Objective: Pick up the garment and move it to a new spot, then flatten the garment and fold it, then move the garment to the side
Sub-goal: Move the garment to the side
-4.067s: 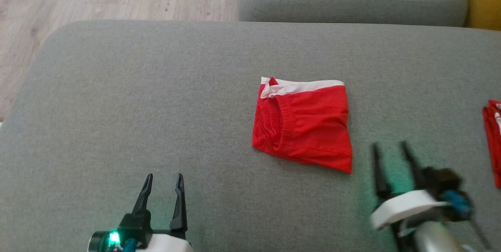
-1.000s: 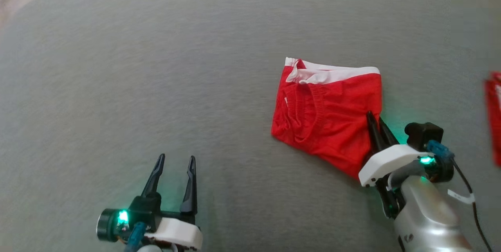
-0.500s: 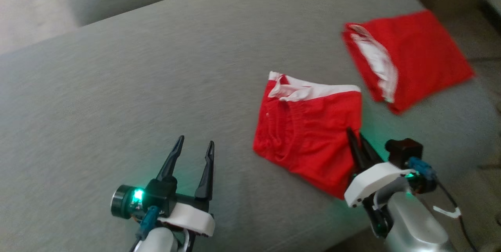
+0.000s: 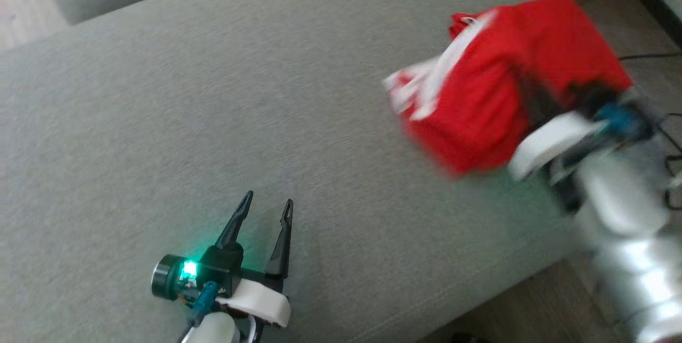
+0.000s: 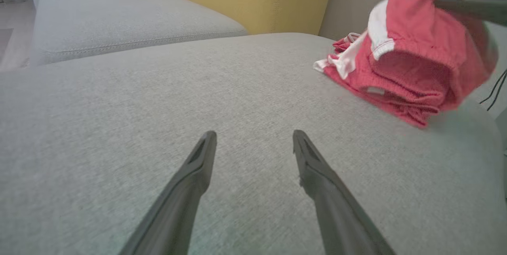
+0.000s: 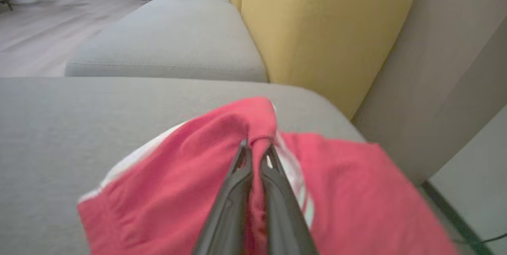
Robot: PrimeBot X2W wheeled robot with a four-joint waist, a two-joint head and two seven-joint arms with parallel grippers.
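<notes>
Our right gripper (image 6: pixel 256 148) is pinching the folded red cloth shorts (image 4: pixel 474 119), now bringing them onto the other red garment. We are finishing the sideways move

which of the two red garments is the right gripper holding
The lifted red garment, bunched in the shut right gripper; the other red garment lies on the grey cushion beyond it.
</notes>
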